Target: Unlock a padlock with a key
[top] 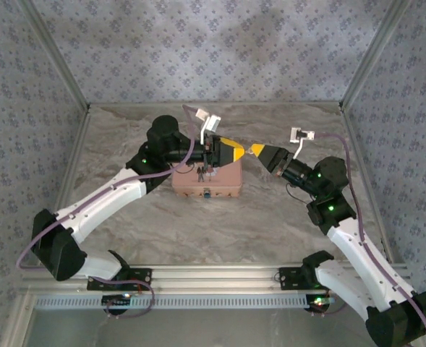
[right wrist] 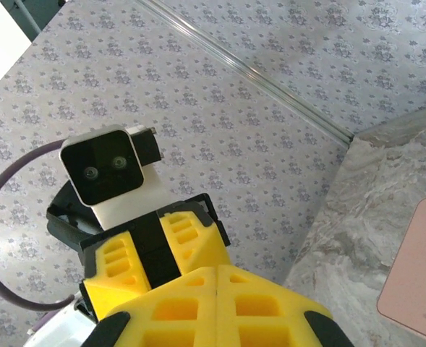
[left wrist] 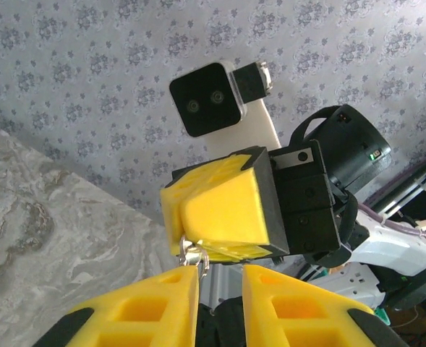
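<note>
Pinching the key point(left wrist: 192, 252) — right claw point(left wrist: 214, 217), clamped tight.

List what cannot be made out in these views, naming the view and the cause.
- Padlock, top view: too small to tell whether its shackle is shut.
- Small metal piece at the right end effector tip, left wrist view: partly hidden by that end effector; key or not, unclear.
- Pink tin, right wrist view: cut off by the right edge.
</note>
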